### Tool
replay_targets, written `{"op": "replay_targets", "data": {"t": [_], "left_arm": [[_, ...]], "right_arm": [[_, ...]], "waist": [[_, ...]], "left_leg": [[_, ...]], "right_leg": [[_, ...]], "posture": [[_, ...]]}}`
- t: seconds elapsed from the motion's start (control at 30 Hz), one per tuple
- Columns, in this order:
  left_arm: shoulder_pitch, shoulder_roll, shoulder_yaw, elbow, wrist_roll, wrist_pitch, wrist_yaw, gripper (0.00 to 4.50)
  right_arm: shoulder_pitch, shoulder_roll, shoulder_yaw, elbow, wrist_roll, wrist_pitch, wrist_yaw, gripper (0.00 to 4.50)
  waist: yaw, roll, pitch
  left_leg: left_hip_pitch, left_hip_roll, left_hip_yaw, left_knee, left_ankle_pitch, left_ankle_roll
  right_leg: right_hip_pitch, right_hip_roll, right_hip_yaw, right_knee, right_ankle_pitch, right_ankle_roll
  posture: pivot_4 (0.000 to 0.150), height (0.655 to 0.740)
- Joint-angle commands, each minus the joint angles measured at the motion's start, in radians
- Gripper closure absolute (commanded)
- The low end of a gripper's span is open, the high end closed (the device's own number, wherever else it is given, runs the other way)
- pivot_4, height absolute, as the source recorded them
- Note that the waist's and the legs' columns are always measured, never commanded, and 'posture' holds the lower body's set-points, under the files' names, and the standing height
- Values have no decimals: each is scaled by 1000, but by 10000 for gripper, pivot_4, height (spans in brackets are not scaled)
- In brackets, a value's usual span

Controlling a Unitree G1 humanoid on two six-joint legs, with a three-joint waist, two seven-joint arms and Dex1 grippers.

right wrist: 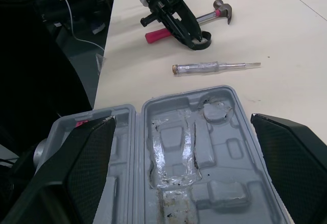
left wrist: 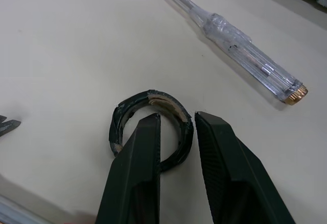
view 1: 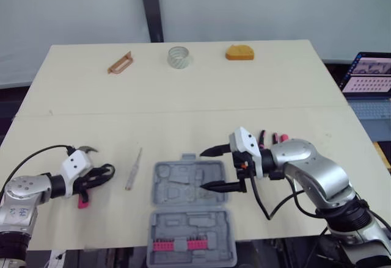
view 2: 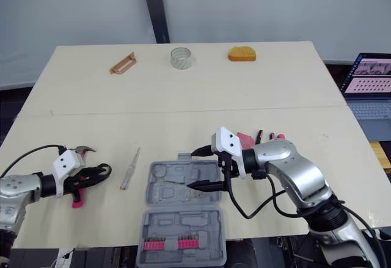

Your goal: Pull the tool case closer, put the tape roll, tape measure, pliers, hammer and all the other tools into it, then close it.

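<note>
Partly between left fingers (left wrist: 137, 173): tape roll (left wrist: 153, 97)

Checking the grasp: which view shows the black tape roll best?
The left wrist view: the black tape roll lies close up, its rim straddled by the left end effector. The right wrist view shows it small and distant; the eye views show a small dark loop.
</note>
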Motion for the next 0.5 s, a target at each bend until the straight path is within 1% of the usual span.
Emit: {"op": "replay_targets", "data": {"t": [0.03,0.47,0.5], "left_arm": [[-4,-1,-2,9,-4,-12,-14,33264],[-12,-5,-19,37,2,-35,-13,33264],[-13,-5,-19,39,2,-37,-12,36033]], "right_arm": [[-4,5,-18,-40,20,0,-8,0],[2,1,-19,-43,22,3,-12,0],[2,1,-19,-43,22,3,-12,0]], "waist": [[0,0,0],[0,0,0],[0,0,0]], "left_leg": [[0,0,0,0,0,0],[0,0,0,0,0,0],[0,0,0,0,0,0]], "right_leg": [[0,0,0,0,0,0],[0,0,0,0,0,0],[0,0,0,0,0,0]], "posture": [[1500,7400],[1500,7400],[1500,7400]]}}
